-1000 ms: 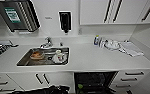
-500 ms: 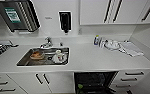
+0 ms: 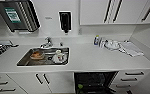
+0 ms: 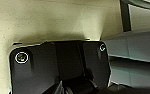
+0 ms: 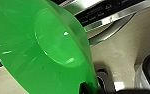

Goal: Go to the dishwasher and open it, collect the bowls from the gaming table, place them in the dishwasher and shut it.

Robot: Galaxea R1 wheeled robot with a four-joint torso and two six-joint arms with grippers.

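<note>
White counter [image 3: 91, 60] bears plate [image 3: 111, 45], cloth [image 3: 131, 48].

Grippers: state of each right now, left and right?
Left: cannot be told; no fingers can be made out in the left wrist view.
Right: closed on the green bowl, which sits close against the right wrist camera, near the dishwasher.

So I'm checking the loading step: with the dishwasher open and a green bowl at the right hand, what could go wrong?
The green bowl sits tilted close to the right wrist camera, by the dishwasher's control strip; it might clip that edge. The dishwasher is open, its dark interior low in the head view, so placing the bowl may be poorly seen.
</note>
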